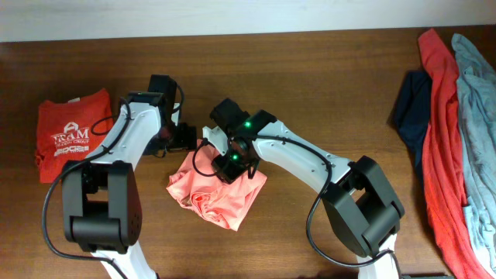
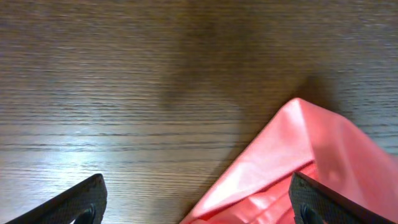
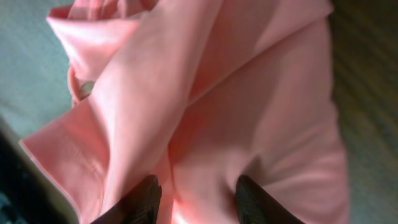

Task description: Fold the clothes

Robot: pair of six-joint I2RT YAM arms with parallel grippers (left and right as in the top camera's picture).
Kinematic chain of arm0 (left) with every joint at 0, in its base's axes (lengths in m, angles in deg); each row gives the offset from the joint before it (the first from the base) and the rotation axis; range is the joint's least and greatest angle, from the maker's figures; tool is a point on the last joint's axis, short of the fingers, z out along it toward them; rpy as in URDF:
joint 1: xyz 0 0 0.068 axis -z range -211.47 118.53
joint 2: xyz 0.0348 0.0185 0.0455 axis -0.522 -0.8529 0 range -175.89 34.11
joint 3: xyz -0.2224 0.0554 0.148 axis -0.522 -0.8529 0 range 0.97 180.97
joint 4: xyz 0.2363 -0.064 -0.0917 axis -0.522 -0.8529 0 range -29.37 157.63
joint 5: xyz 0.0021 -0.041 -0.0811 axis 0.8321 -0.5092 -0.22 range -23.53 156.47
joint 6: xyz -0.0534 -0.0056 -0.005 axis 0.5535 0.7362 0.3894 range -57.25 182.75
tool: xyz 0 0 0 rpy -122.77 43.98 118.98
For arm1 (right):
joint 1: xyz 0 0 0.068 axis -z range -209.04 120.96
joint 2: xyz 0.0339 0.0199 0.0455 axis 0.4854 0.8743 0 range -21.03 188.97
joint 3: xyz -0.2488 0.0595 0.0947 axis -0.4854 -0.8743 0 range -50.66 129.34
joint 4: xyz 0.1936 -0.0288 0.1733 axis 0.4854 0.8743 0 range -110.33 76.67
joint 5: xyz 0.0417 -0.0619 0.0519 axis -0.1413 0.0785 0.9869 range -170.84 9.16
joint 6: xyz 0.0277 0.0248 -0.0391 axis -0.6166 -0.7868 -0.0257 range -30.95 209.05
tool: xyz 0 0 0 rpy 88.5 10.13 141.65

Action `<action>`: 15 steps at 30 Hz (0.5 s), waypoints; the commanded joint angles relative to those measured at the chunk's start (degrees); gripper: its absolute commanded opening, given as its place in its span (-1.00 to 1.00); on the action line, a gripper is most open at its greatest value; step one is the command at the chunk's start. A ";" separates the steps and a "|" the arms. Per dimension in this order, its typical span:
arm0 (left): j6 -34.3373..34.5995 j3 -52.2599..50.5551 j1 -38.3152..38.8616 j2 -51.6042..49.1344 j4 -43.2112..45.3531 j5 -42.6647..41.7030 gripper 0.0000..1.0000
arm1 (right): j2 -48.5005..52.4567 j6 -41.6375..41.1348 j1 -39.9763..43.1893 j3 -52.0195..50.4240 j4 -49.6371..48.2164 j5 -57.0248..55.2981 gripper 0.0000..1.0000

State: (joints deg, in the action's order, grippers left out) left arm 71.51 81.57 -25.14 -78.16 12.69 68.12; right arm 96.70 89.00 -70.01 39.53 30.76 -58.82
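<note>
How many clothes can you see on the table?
5: red lettered shirt left, pink shirt mid-table, navy garment, coral garment, grey-blue garment piled right; more may hide there.

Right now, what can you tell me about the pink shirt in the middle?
The pink shirt is plain, soft, light salmon fabric, crumpled into a wrinkly heap on the wooden table between both arms. The right gripper is part open over it, not pinching it yet; the open left gripper sits beside one corner, not holding it.

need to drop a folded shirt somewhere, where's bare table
Bare table lies between the right arm and the navy garment, along the far edge, also in front of the red lettered shirt. Crowded: the centre around the salmon shirt, and the right-edge pile.
</note>
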 commanded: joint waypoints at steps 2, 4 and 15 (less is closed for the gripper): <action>-0.11 1.25 -0.31 1.42 -0.70 7.87 0.86 | 0.81 -0.24 -0.35 0.15 0.57 5.53 -0.11; 1.95 1.57 -1.07 1.42 -1.36 9.16 0.87 | 0.81 -0.24 -0.87 0.13 0.59 5.86 -0.11; 3.37 2.82 -6.03 1.42 -2.19 6.54 0.86 | 1.18 -0.31 -5.29 0.07 -4.85 4.28 -0.05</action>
State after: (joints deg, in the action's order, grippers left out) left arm 73.95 83.38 -30.45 -78.16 10.97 75.07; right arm 96.70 88.95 -73.64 39.53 27.09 -54.38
